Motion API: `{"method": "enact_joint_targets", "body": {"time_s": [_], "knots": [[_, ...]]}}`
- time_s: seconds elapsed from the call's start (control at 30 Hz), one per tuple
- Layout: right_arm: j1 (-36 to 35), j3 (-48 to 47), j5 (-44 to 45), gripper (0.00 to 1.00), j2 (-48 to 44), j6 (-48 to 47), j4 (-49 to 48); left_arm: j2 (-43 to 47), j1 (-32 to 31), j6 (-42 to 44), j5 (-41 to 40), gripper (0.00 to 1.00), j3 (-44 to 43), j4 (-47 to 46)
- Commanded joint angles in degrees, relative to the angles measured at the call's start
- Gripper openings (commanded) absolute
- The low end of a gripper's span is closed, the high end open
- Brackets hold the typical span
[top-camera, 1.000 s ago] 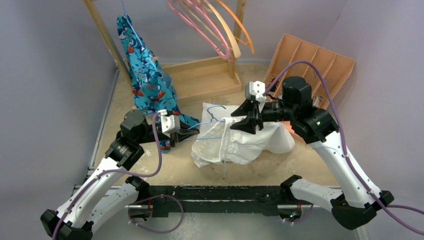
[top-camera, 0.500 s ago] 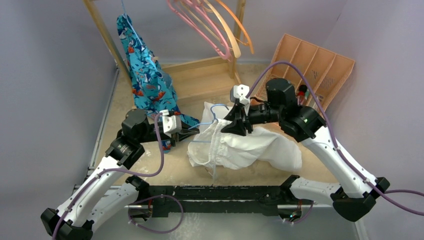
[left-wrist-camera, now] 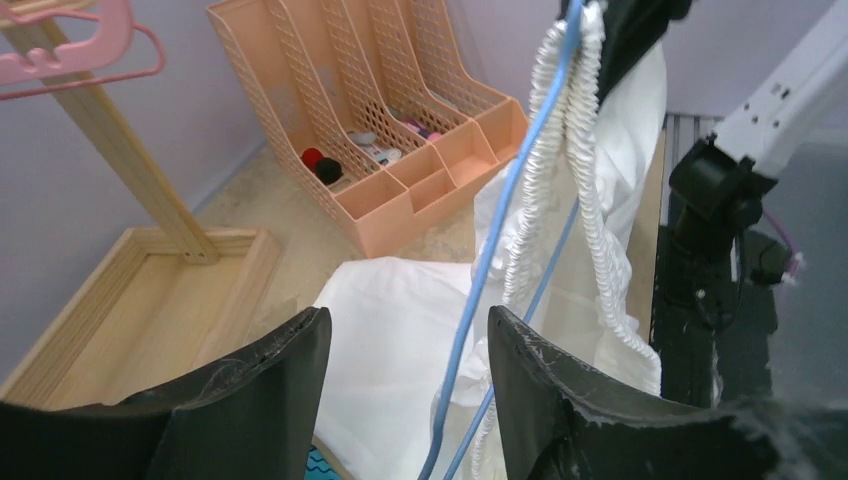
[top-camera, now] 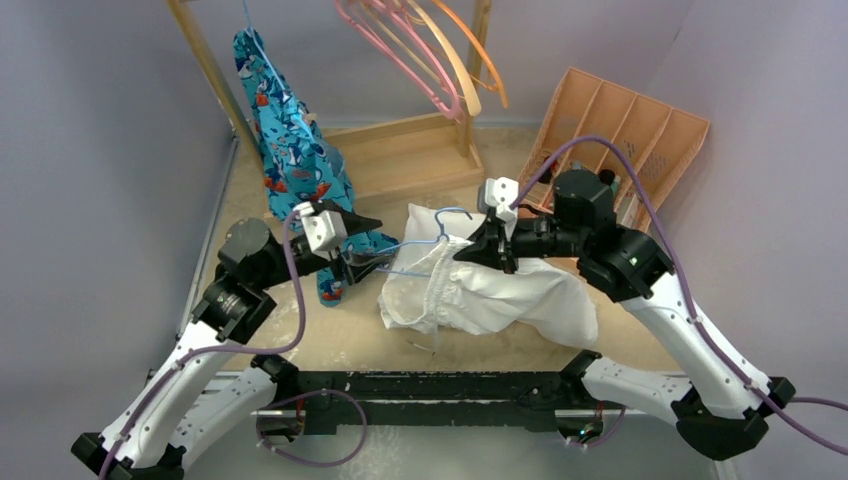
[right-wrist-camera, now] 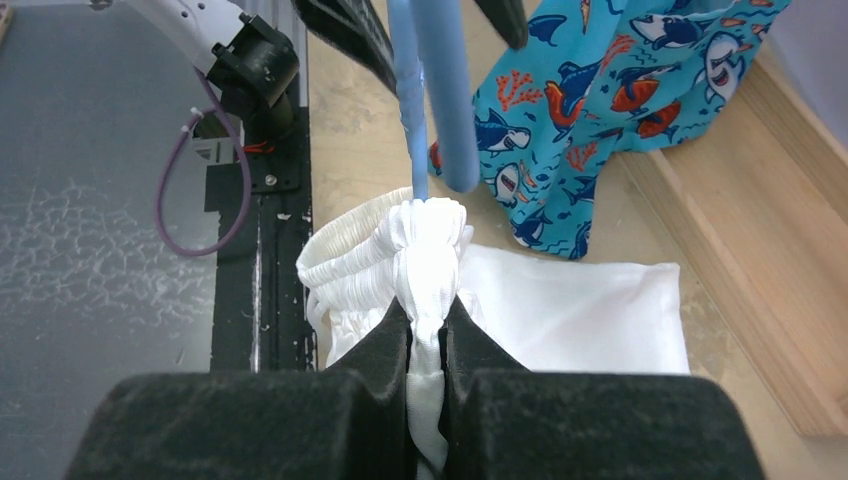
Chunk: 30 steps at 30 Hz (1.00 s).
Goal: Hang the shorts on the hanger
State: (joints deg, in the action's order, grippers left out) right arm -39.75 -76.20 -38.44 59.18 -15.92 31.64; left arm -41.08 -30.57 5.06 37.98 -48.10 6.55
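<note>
Right gripper [right-wrist-camera: 428,330] is pinching the gathered waistband of the white shorts [top-camera: 500,295] just below the light-blue hanger [top-camera: 425,245], whose thin arm is passing between the left gripper's [left-wrist-camera: 405,370] parted fingers, so threading looks underway, not finished.

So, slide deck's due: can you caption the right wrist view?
Right end effector pinches the bunched waistband of the white shorts just below the light-blue hanger, shark-print garment behind.

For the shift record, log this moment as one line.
right gripper shut on shorts waistband | left gripper open around hanger | waistband bunched on hanger arm | shorts partly on table
</note>
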Motion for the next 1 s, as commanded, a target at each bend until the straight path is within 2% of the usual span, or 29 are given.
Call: {"method": "enact_joint_targets", "body": {"time_s": [0.0, 0.1, 0.23, 0.4, 0.6, 0.73, 0.97], "knots": [[-0.2, 1.3, 2.4, 0.00, -5.0, 0.4, -5.1, 2.0, -0.1, -7.3, -6.8, 0.59, -4.4, -1.6], [-0.2, 3.0, 6.5, 0.00, -7.4, 1.8, -7.0, 3.0, -0.1, -12.0, -15.3, 0.60, -7.6, 2.2], [-0.2, 4.3, 11.8, 0.00, -10.4, 4.5, -10.5, 3.7, -0.1, -23.2, -28.8, 0.64, -12.6, 7.0], [-0.2, 5.2, 16.4, 0.00, -13.6, 6.6, -14.0, 3.1, -0.1, -33.0, -36.6, 0.61, -17.1, 13.9], [-0.2, 6.8, 19.5, 0.00, -15.9, 9.4, -19.8, 2.9, -0.1, -47.3, -34.1, 0.51, -14.1, 14.7], [-0.2, 7.5, 19.0, 0.00, -16.8, 10.7, -22.3, 2.6, -0.1, -55.1, -27.9, 0.47, -7.3, 8.2], [-0.2, 8.1, 18.4, 0.00, -16.6, 12.1, -24.6, 0.5, -0.1, -63.4, -21.3, 0.46, 2.0, -3.6]]}}
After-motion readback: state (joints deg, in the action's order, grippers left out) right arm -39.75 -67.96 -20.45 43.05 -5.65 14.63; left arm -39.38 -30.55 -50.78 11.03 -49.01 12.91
